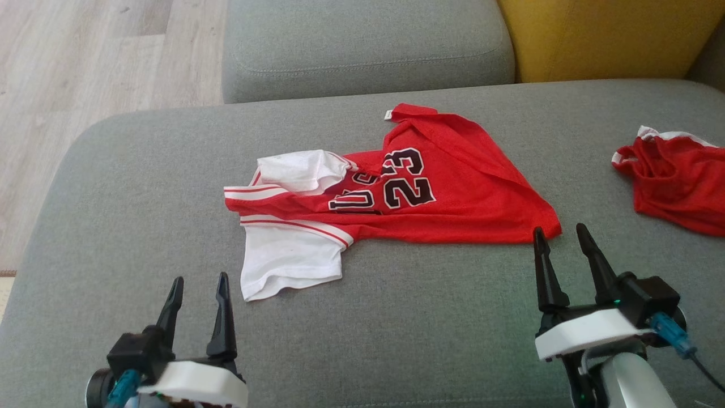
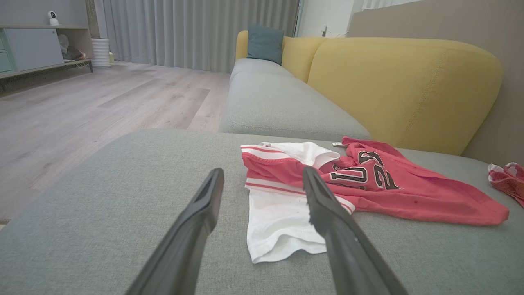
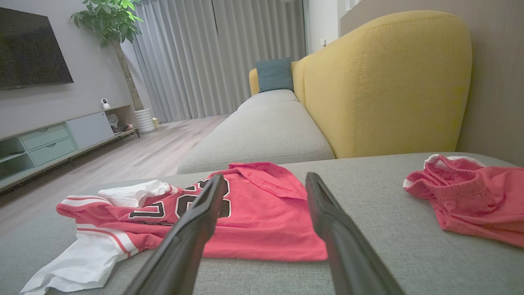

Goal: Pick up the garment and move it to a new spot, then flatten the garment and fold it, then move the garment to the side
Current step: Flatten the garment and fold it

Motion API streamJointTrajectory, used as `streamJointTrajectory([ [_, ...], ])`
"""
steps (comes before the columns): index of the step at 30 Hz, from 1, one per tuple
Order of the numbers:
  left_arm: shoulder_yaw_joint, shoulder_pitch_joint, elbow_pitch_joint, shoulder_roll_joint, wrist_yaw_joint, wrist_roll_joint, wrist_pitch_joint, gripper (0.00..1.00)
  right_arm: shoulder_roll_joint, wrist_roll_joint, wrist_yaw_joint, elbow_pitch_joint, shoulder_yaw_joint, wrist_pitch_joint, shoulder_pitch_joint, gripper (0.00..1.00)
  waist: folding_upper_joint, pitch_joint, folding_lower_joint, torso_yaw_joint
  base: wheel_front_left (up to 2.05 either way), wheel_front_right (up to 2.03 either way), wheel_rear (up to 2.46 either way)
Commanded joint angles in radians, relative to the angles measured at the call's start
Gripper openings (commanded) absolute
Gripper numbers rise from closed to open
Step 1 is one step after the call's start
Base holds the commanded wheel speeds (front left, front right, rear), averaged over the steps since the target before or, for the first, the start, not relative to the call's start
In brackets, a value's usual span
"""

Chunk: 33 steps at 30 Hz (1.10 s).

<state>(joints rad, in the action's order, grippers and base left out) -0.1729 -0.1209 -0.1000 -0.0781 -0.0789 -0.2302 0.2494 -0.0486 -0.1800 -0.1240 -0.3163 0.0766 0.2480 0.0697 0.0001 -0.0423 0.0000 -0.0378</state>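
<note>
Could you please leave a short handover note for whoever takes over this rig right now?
Left gripper: open, empty, short of the white sleeve.
Right gripper: open, empty, tips at a corner of the red jersey.
The red jersey lies rumpled on the grey seat cushion; another red garment lies apart on the right.
Done: no flattening or folding shows.
Left: grasp, flatten, fold, move it aside.

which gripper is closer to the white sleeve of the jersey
Left. The left gripper is open just short of the white sleeve, a little to its left. The right gripper is open at the far red corner of the jersey.
</note>
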Motion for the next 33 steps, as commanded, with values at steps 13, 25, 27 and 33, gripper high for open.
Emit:
streamJointTrajectory([
  [13, 0.013, 0.078, -0.080, 0.014, 0.025, -0.052, -0.084, 1.00, -0.002, 0.010, -0.007, 0.032, 0.030, 0.014, 0.035, 1.00, -0.0001, 0.036, 0.0000, -0.015, 0.00, 0.00, 0.00],
  [25, 0.035, 0.233, -0.236, 0.019, 0.033, -0.147, -0.194, 1.00, -0.002, 0.027, -0.007, 0.063, 0.021, 0.014, 0.101, 1.00, -0.0001, 0.161, 0.0000, -0.046, 0.00, 0.00, 0.00],
  [27, 0.045, 0.254, -0.263, 0.020, 0.027, -0.161, -0.201, 1.00, -0.002, 0.028, -0.007, 0.068, 0.017, 0.014, 0.112, 1.00, -0.0001, 0.179, 0.0000, -0.050, 0.00, 0.00, 0.00],
  [33, 0.065, 0.296, -0.333, 0.018, 0.008, -0.176, -0.200, 1.00, -0.002, 0.026, -0.007, 0.077, 0.016, 0.014, 0.126, 1.00, -0.0001, 0.214, 0.0000, -0.060, 0.00, 0.00, 0.00],
])
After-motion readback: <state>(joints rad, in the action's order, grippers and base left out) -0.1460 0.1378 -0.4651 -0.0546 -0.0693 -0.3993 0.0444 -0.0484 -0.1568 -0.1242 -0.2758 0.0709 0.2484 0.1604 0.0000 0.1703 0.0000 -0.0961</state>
